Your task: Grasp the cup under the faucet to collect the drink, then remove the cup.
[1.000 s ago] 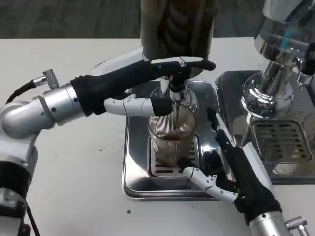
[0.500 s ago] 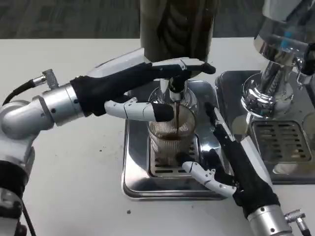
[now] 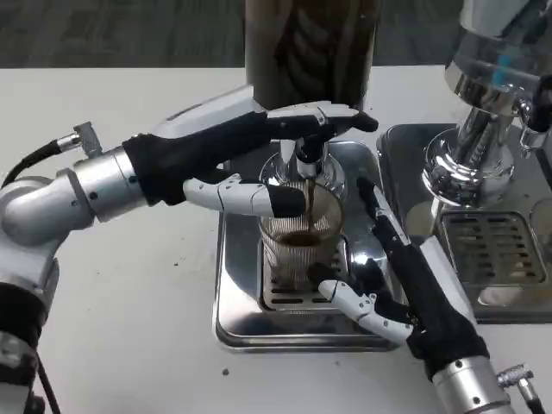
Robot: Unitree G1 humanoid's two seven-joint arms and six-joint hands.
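A clear ribbed cup (image 3: 296,250) stands on the grate of a steel drip tray (image 3: 241,319), right under the faucet (image 3: 309,164). A dark stream runs from the faucet into the cup, which is partly filled with brown drink. My left hand (image 3: 250,142) reaches in from the left; its fingers (image 3: 332,116) lie on top of the faucet lever and its thumb (image 3: 250,198) lies by the cup's rim. My right hand (image 3: 410,276) is just right of the cup with fingers spread, its thumb (image 3: 358,306) near the cup's base, holding nothing.
The dark drink tank (image 3: 310,43) rises behind the faucet. A second chrome dispenser (image 3: 483,129) with its own drip tray (image 3: 492,250) stands close on the right, beside my right forearm. White table (image 3: 129,328) spreads to the left and front.
My right hand has stayed beside the cup. The drink in the cup has risen a little. My left hand has stayed on the faucet lever.
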